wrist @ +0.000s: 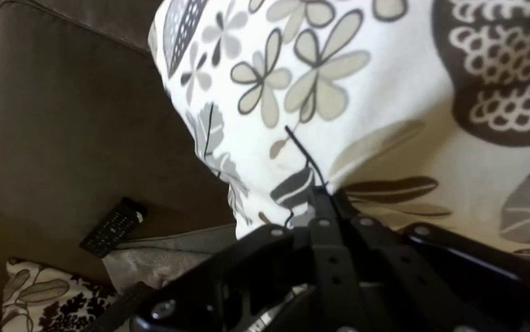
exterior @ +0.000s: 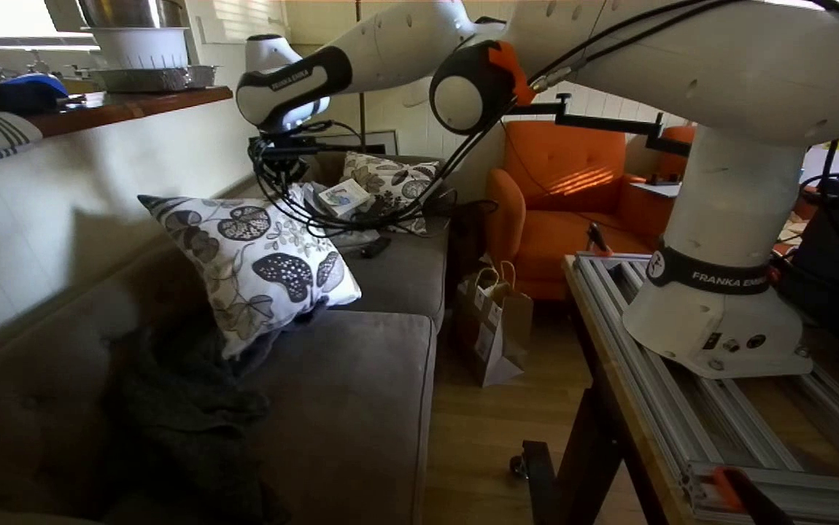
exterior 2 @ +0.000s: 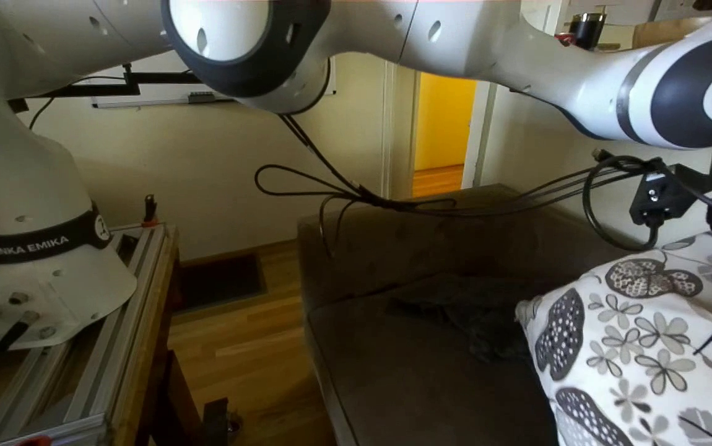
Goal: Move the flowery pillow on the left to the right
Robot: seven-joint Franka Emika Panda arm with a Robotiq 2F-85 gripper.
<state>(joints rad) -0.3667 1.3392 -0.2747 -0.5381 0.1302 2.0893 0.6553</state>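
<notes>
The flowery pillow [exterior: 266,255], white with grey and brown flowers and leaves, leans tilted over the grey couch [exterior: 361,394] in an exterior view. It also fills the right side of an exterior view [exterior 2: 628,353] and most of the wrist view [wrist: 385,92]. My gripper [wrist: 332,189] is shut on a fold of the pillow's cloth, which puckers at the fingertips. In an exterior view the gripper [exterior: 290,175] is at the pillow's upper right side, partly behind cables. A similar flowery pillow [exterior: 394,182] rests at the far end of the couch.
A dark blanket [exterior: 179,415] lies on the couch beneath the pillow. A remote [wrist: 113,228], grey cloth and a white booklet [exterior: 346,197] are near the far pillow. A wall with a wooden counter [exterior: 135,109] runs behind the couch. A paper bag [exterior: 496,328] stands on the floor.
</notes>
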